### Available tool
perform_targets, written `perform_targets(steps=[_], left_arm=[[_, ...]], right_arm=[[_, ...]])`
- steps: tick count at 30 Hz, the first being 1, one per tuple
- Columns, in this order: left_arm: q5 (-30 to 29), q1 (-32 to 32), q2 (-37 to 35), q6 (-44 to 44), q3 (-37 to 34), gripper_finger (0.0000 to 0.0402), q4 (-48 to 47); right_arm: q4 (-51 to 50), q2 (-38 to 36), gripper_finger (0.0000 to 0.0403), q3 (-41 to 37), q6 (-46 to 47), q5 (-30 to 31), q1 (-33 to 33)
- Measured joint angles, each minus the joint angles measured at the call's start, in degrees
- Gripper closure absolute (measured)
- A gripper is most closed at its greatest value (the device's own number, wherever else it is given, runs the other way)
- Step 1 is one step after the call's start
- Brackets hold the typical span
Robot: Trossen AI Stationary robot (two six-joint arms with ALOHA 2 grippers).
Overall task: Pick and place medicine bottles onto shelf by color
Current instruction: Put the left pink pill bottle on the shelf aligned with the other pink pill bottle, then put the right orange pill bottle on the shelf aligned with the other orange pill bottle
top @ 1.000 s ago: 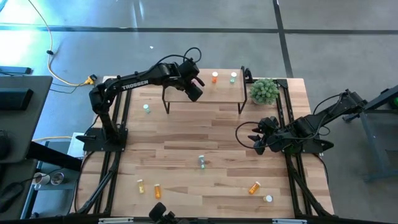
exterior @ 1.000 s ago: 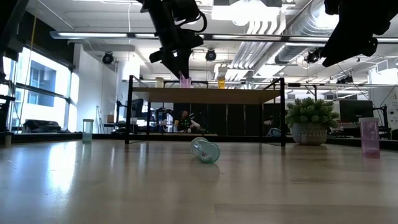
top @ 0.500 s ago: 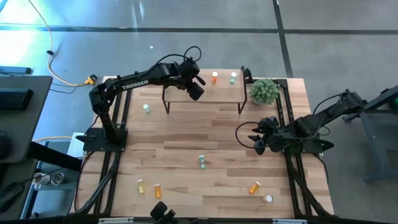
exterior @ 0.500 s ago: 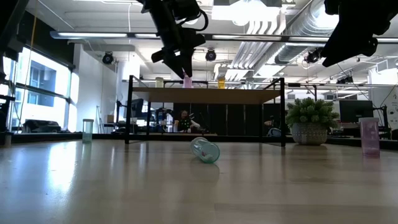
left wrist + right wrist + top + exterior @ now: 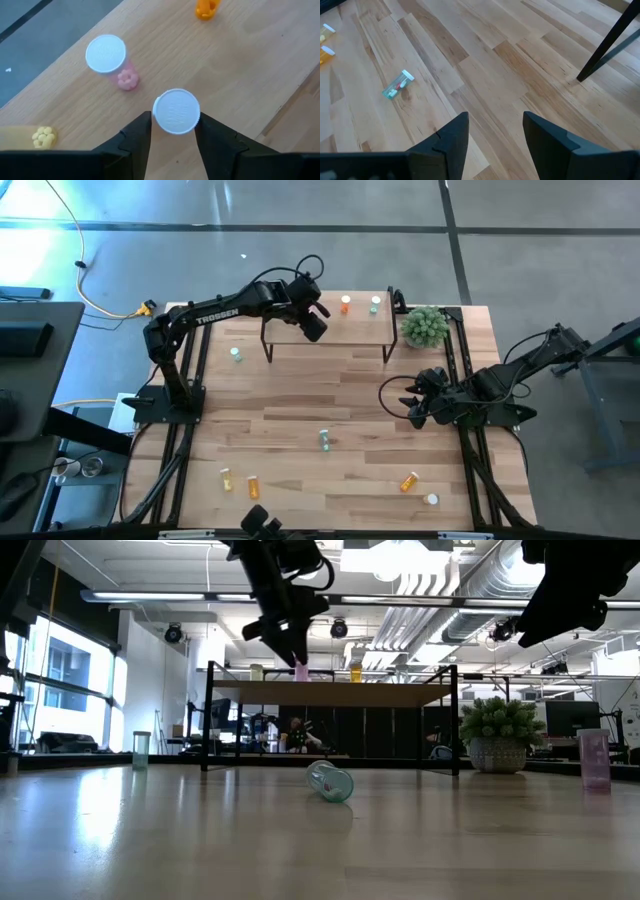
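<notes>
Location: my workplace, an open industrial lab or workshop. Evidence: exposed ceiling ducts (image 5: 440, 585), strip lights (image 5: 170, 597), polished concrete floor (image 5: 300, 240), yellow cable (image 5: 95, 295), my wooden table (image 5: 300, 405).

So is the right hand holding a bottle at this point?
No: in the right wrist view the right hand has its two fingers spread with only bare tabletop between them, and the green bottle lies well away.

Bottles (image 5: 345, 304) on shelf (image 5: 355, 328), others below
</notes>
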Motion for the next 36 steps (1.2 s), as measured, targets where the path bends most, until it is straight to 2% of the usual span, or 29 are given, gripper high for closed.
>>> perform_targets(steps=[9,20,25,36], left_arm=[[-1.7,0.0,0.0,-0.2,0.0,0.0266,-1.5],[0.2,-1.0,0.0,0.3,0.6,0.0266,-3.1],[0.0,-0.9,-0.3,0.1,2.9,0.0266,-5.3],[-0.7,-0.9,-0.7,1.9,3.1,0.0266,-6.0]], right_arm=[[0.0,0.0,0.0224,0.0,0.0,0.0,0.0],[0.0,0.0,0.0224,0.0,0.0,0.0,0.0],[0.0,0.0,0.0224,0.0,0.0,0.0,0.0],[0.0,0.0,0.0224,0.0,0.0,0.0,0.0]])
